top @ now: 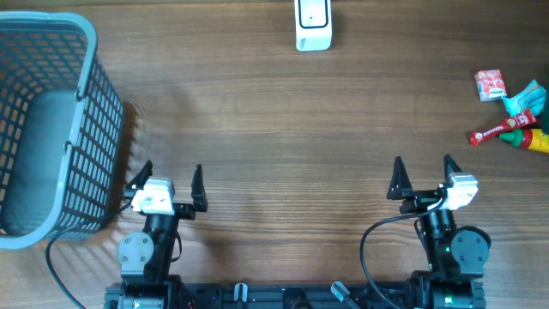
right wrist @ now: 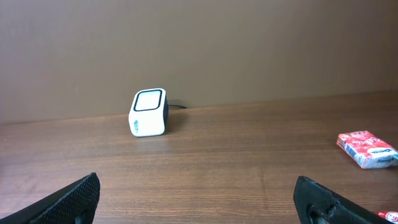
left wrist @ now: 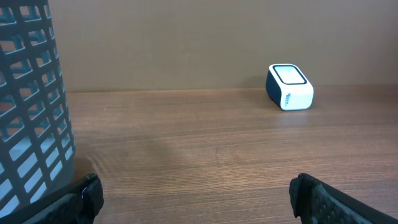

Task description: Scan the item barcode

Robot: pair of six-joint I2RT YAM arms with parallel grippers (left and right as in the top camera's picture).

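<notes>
Your left gripper (top: 171,169) sits just beside the grey basket (top: 103,146); its tall mesh wall blocks you leftward. Bare table (top: 274,129) wood runs wide between both arms, up to the white scanner (top: 313,24) at the far edge, the one obstacle mid-lane. Your right gripper (top: 422,163) has open wood ahead. Far right near the edge is a tight cluster: red packet (top: 491,85), teal pack (top: 525,99), red tube (top: 502,130), small bottle (top: 532,140). The gaps between them are narrow.

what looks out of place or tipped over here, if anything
Nothing stands out. The scanner stands on its base at the far edge, the basket is upright on the left, and the items lie clustered at the right edge. Nothing spilled.
</notes>
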